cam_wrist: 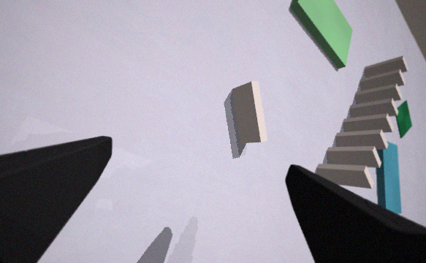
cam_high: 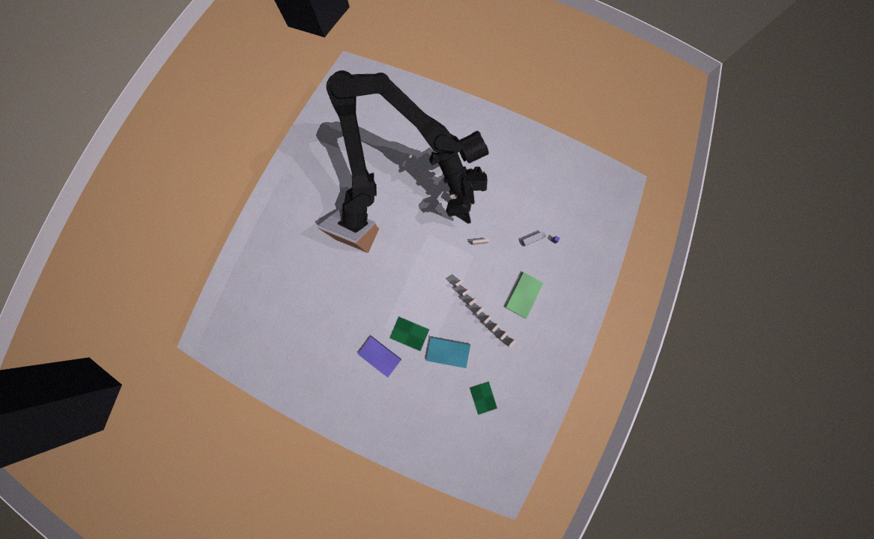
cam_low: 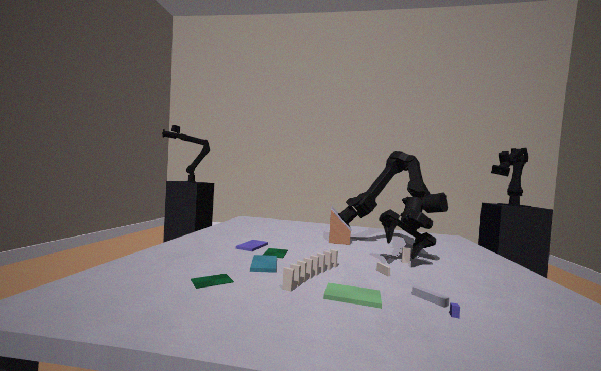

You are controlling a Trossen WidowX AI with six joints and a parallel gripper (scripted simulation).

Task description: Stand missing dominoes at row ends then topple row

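A row of several pale dominoes (cam_high: pixel 511 343) (cam_low: pixel 288 279) (cam_wrist: pixel 369 124) stands upright on the table. One loose domino (cam_high: pixel 479 241) (cam_low: pixel 383 269) (cam_wrist: pixel 247 113) rests on its long edge, off the row's end nearer the arm. Another loose domino (cam_high: pixel 453 196) (cam_low: pixel 406 256) stands upright by the gripper, farther from the row; the wrist view does not show it. My gripper (cam_low: pixel 401 249) (cam_wrist: pixel 202 159) is wide open and empty, tilted down low over the table. In the exterior view one fingertip is close beside that upright domino; whether they touch I cannot tell.
A light green slab (cam_high: pixel 524 295) (cam_low: pixel 353 296) (cam_wrist: pixel 326 29) lies near the row, with a teal slab (cam_high: pixel 448 352) (cam_low: pixel 263 264) (cam_wrist: pixel 392 179) on its other side. Beyond are a purple slab (cam_high: pixel 379 356), dark green pieces, a grey bar (cam_high: pixel 532 237) (cam_low: pixel 430 296) and a small blue block (cam_low: pixel 454 310).
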